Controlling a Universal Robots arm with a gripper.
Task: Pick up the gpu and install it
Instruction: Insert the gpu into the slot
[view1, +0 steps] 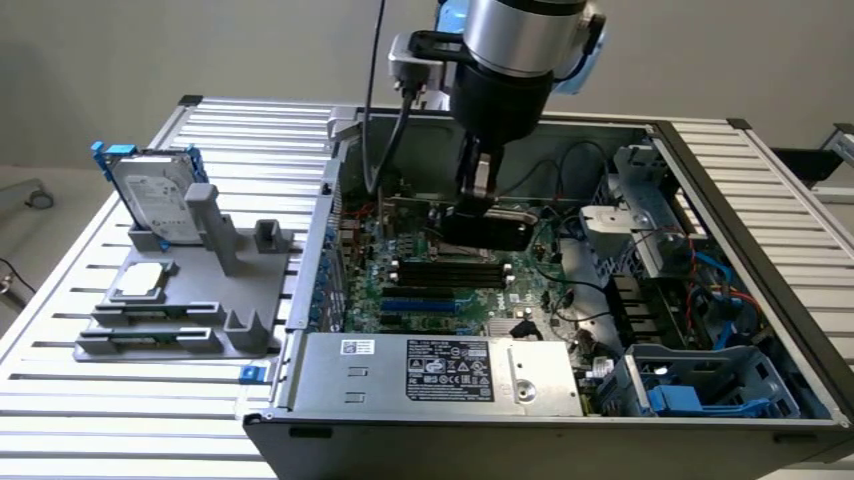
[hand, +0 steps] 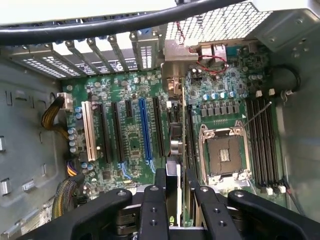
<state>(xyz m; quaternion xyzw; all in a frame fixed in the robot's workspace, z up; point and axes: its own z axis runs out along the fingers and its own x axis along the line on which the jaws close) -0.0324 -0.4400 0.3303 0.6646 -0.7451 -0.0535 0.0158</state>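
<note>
My gripper (view1: 478, 203) reaches down into the open computer case (view1: 727, 170) and is shut on the gpu (view1: 491, 229), whose black rounded shroud shows below the fingers. In the wrist view the gpu (hand: 173, 145) is seen edge-on between my gripper's (hand: 175, 176) two black fingers (hand: 160, 200). Its silver end bracket (hand: 174, 75) points toward the case's rear slot openings. The card hangs over the green motherboard (hand: 131, 145), between the black expansion slots and the CPU socket (hand: 223, 155). Whether its edge touches a slot I cannot tell.
Outside the case, at the exterior view's left, a grey fixture (view1: 187, 310) holds a silver hard drive with blue frame (view1: 154, 195) and a small silver chip (view1: 143, 281). Inside are a power supply (view1: 441, 370), a blue drive cage (view1: 694, 390), cables (view1: 574, 170), and memory slots (hand: 262, 140).
</note>
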